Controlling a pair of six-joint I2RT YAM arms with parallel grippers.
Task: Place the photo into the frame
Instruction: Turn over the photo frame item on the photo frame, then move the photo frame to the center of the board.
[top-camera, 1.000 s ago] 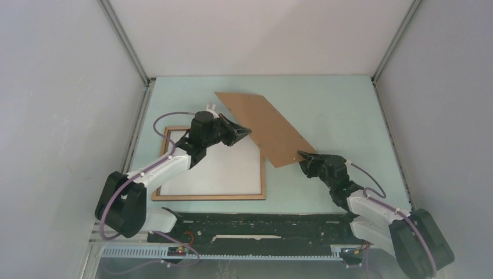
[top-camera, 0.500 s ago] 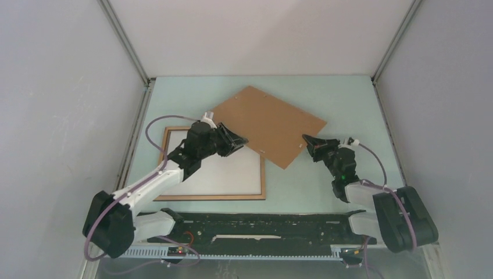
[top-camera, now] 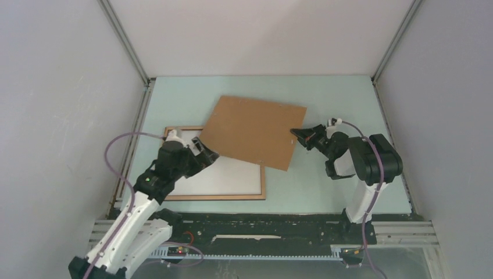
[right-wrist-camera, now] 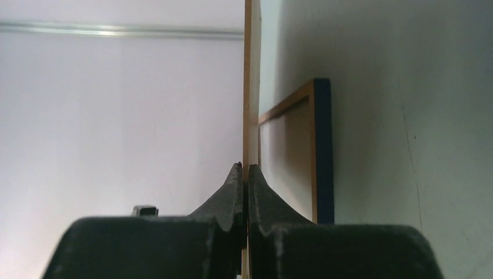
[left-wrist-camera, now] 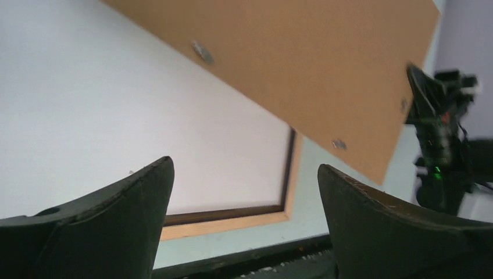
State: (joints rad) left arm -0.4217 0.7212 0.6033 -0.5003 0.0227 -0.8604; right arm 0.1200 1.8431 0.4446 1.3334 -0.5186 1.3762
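Brown backing board [top-camera: 254, 131], edge pinched by right end effector [top-camera: 295, 132], overhangs frame [top-camera: 221, 197]; left end effector [top-camera: 207, 150] gapes empty.

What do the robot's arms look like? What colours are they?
The left arm and the right arm are each made of white tube-like links and chunky rounded black joints. A purple-grey cable loops along each one. Each arm ends in black, pointed jaws. A tiny green light glows near each arm's tip.
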